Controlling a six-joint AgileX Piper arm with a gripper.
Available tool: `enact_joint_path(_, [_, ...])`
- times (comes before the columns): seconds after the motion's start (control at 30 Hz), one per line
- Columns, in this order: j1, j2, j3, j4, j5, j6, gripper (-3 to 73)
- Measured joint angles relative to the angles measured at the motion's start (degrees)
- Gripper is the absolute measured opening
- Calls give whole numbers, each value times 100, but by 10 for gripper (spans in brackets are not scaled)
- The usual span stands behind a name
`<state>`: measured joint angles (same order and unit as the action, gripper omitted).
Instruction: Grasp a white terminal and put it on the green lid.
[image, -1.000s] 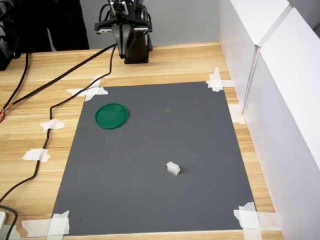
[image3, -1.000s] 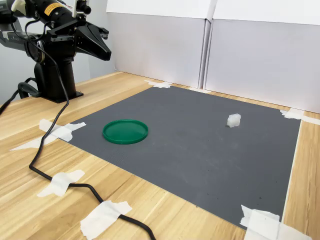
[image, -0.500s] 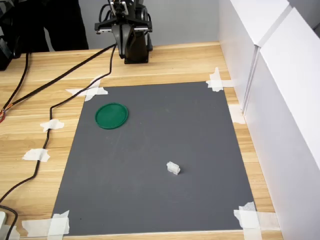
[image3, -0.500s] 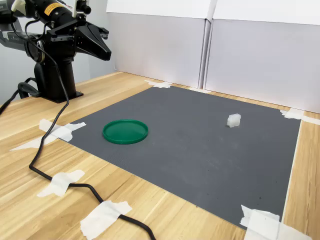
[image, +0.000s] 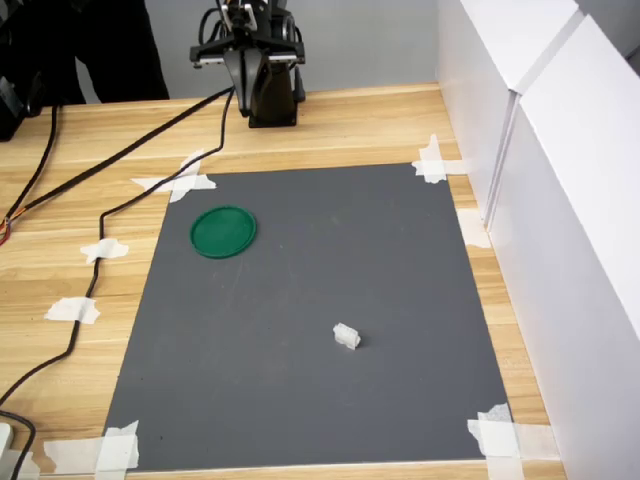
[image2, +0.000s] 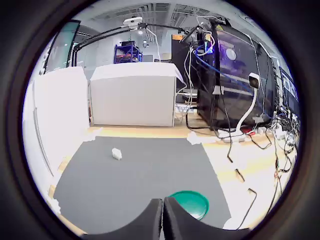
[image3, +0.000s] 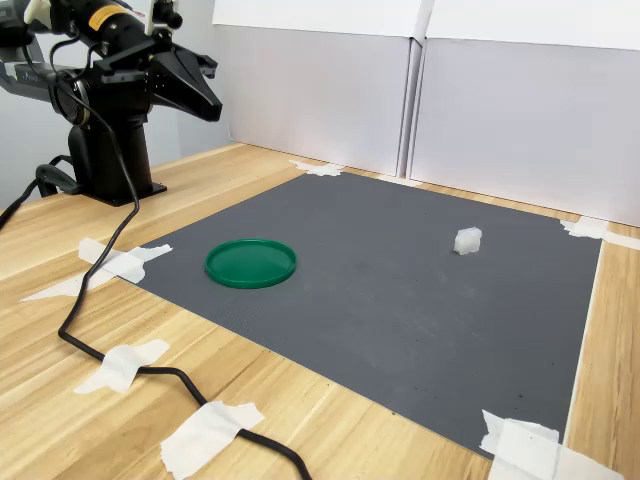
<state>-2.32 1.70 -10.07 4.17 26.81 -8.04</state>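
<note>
A small white terminal (image: 346, 337) (image3: 467, 240) (image2: 116, 154) lies alone on the dark grey mat (image: 310, 380), in the first exterior view's lower middle. The round green lid (image: 223, 231) (image3: 251, 263) (image2: 191, 203) lies flat near the mat's corner closest to the arm, with nothing on it. My gripper (image3: 213, 104) (image2: 163, 220) hangs high above the wooden table by the arm's base (image: 270, 95), well away from both things. Its black fingers meet with nothing between them.
White foam boards (image: 560, 200) wall off the first exterior view's right side. A black cable (image: 110, 205) runs across the wooden table (image: 60, 270) beside the mat, held by white tape strips (image: 72, 310). Tape also pins the mat's corners (image: 497, 436).
The arm, the terminal and the lid have not visibly moved. A dark shape at the back of the first exterior view has shifted slightly.
</note>
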Motion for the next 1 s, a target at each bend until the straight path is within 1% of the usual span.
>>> enact_joint_path(0.17, [0,1271,-1065,-386,710,0,-16])
enact_joint_path(0.33, [0,2620,-2180,-610,1523,0,-16])
enact_joint_path(0.47, [0,3599,-2862,-604,1847,-43,-16])
enact_joint_path(0.67, [0,5064,-3576,-592,2429,-419,-16])
enact_joint_path(0.8, [0,5685,-3857,-581,2470,-812,-16])
enact_joint_path(0.87, [0,5928,-3953,-518,2465,-849,-16])
enact_joint_path(1.0, [0,6344,-4114,-204,2465,-800,-16])
